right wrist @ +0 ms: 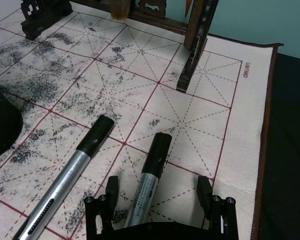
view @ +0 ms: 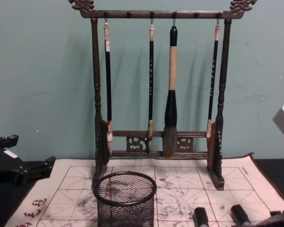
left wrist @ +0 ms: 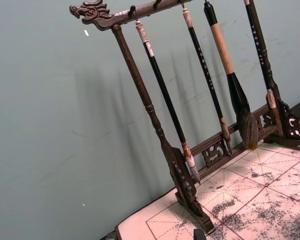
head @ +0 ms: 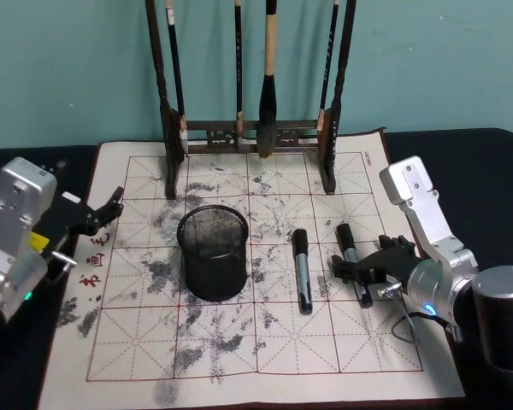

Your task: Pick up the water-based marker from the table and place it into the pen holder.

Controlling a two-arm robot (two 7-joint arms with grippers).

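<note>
With the right gripper (right wrist: 158, 184) spread wide astride the water-based marker (right wrist: 151, 167) near the calligraphy mat's (head: 265, 363) right edge, we should centre on its barrel, sink and close squarely, clear of the neighbouring marker (head: 301, 272), while the left gripper (head: 98, 215) sits open at the left edge

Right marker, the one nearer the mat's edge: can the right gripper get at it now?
Probably yes. The right gripper is open, with a finger on either side of the right marker; nothing covers it, and the second marker lies apart beside it.
</note>
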